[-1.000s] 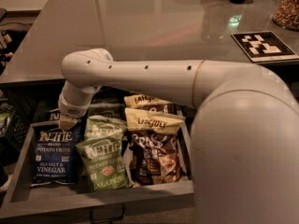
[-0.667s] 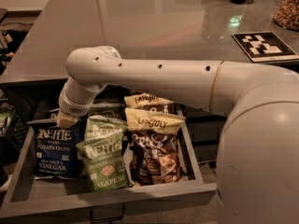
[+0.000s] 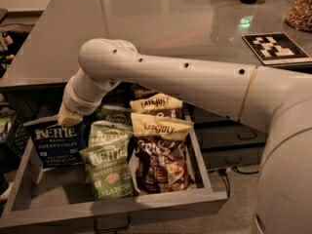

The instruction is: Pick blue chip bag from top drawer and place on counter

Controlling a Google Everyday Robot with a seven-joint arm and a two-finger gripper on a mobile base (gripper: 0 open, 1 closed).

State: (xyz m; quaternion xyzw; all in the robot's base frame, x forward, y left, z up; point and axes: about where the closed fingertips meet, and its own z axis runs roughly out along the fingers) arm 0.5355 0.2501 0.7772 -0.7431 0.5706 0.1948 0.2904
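The blue chip bag (image 3: pixel 56 143), navy with white Kettle lettering, stands at the left of the open top drawer (image 3: pixel 112 211), its bottom edge raised off the drawer floor. My gripper (image 3: pixel 68 118) reaches down from the long white arm and is shut on the bag's top right edge; the wrist hides its tips. The glossy grey counter (image 3: pixel 161 23) stretches behind and above the drawer.
Two green jalapeno bags (image 3: pixel 108 165) and two tan-topped brown bags (image 3: pixel 161 150) fill the drawer's middle and right. Narrow grey drawer fronts (image 3: pixel 234 140) are at the right. A black-and-white tag board (image 3: pixel 275 48) and a jar (image 3: pixel 300 6) sit on the counter's far right.
The arm's elbow has swung up and to the right. The blue chip bag has risen a little with the gripper; the other bags have not moved.
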